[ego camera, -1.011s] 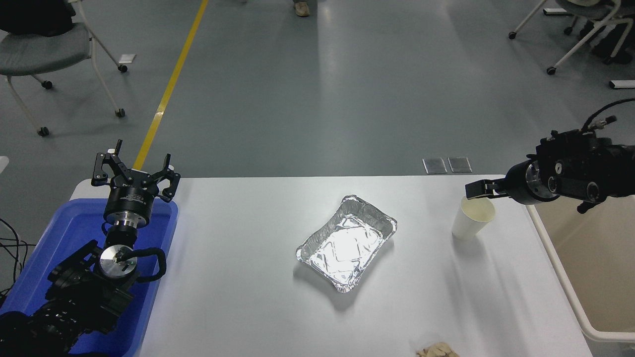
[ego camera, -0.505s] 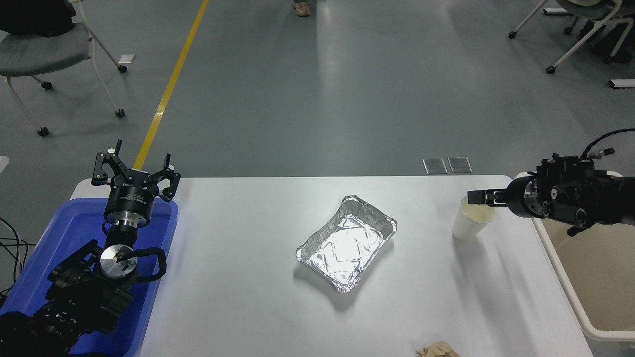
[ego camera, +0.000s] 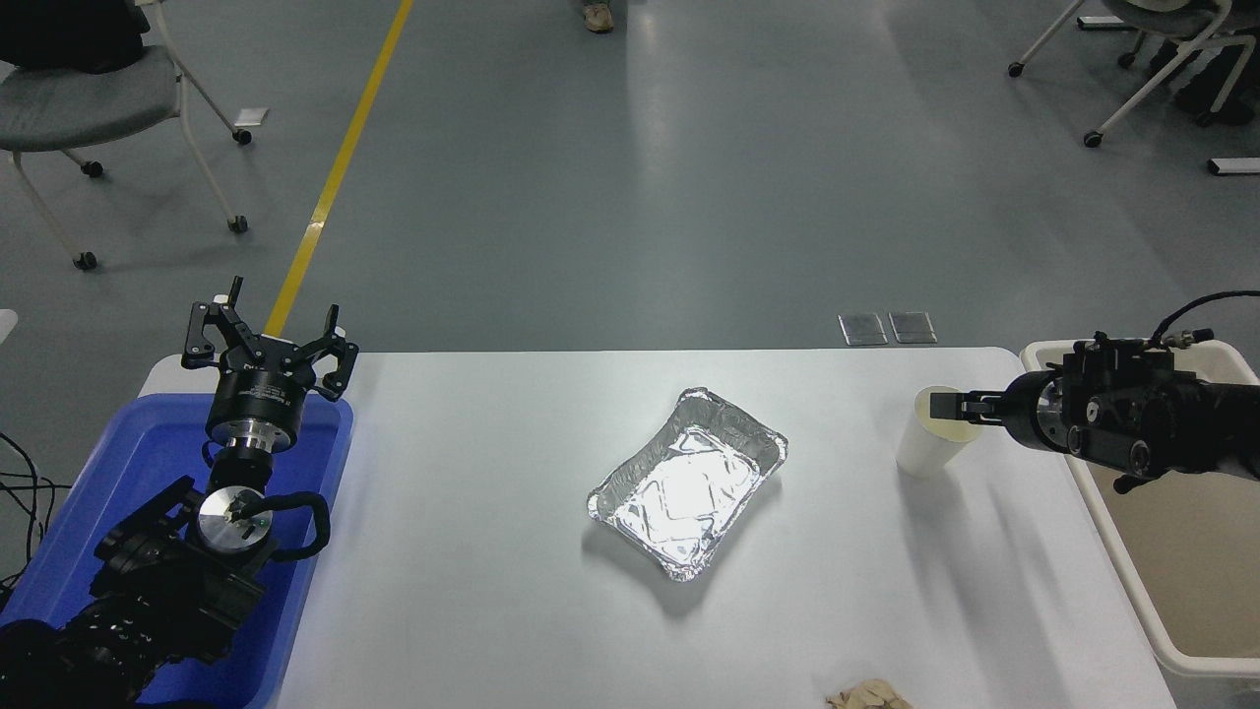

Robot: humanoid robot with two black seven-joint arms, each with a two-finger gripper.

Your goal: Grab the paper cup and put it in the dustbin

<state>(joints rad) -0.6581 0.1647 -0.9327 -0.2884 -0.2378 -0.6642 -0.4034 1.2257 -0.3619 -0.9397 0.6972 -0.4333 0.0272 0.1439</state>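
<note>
Our right gripper reaches steeply down from the right, tip at the cup's rim; we cannot tell its grip. Cup stands upright, mouth up, on the bench beside the dustbin.

You see a plain white paper cup right of the crinkled silver foil tray. A cream-beige dustbin sits farther right, a bright blue tub far left.

Small white paper cup, upright near table's right edge; cream-beige dustbin, beside the table
</note>
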